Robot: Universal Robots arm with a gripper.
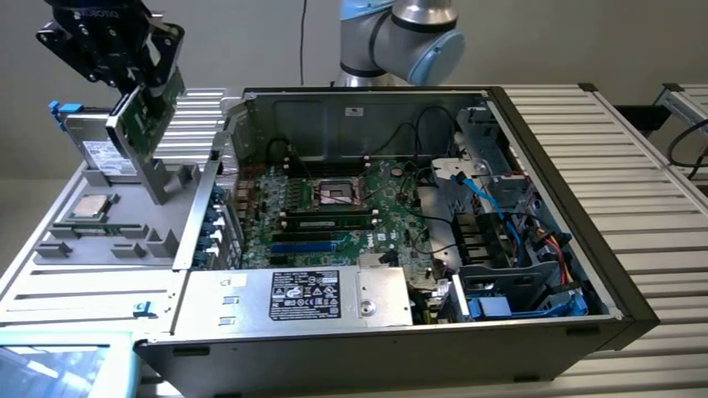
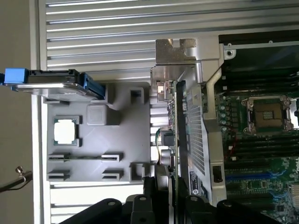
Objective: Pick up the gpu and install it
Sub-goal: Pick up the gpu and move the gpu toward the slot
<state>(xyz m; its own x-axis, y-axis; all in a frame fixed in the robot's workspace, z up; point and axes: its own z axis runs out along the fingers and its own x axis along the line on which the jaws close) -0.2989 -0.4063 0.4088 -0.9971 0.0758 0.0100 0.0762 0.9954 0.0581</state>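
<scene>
The open black computer case [image 1: 387, 352] lies on its side so that the green motherboard [image 1: 332, 199] faces up, with its slots reachable from above. At nine o'clock of the case in the exterior view sits the grey plastic parts tray [image 1: 111, 249], whose upright posts stand components on edge for easy grasping. Over the tray's far end, the black two-fingered gripper [image 1: 138, 79] is clamped on the upper edge of the gpu [image 1: 146, 124], a flat green circuit card with a silver end bracket. The card hangs slightly tilted; I cannot tell whether it is clear of its post. At seven o'clock of the card leans the silver white-labelled hard drive [image 1: 99, 153]. At six o'clock of that, the square silver processor chip [image 1: 91, 207] lies flat.
</scene>
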